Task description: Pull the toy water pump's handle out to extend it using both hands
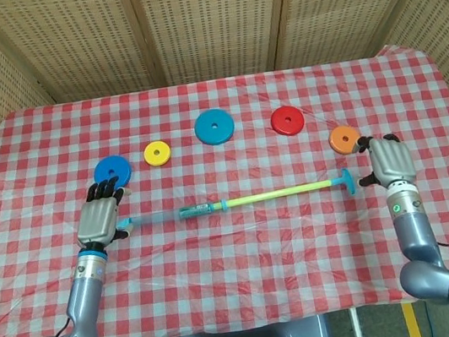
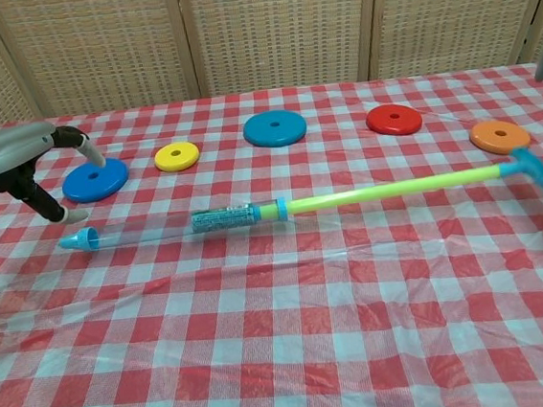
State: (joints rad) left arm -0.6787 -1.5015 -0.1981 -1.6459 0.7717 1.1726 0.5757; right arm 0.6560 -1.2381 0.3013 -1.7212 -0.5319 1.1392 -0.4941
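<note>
Clear-barrelled pump point(image 1: 214, 208), yellow-green rod extended, lies between both unclenched, empty robot hands.

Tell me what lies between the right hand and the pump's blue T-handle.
Nothing: in the head view only bare checked tablecloth separates the right hand from the T-handle; the orange disc sits above that gap.

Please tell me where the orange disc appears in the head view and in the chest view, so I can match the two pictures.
Head view: the orange disc lies at the right, just above the pump's T-handle.
Chest view: the orange disc lies near the right edge, just behind the T-handle.
Shared landmark: the red disc, left of it and farther back.
</note>
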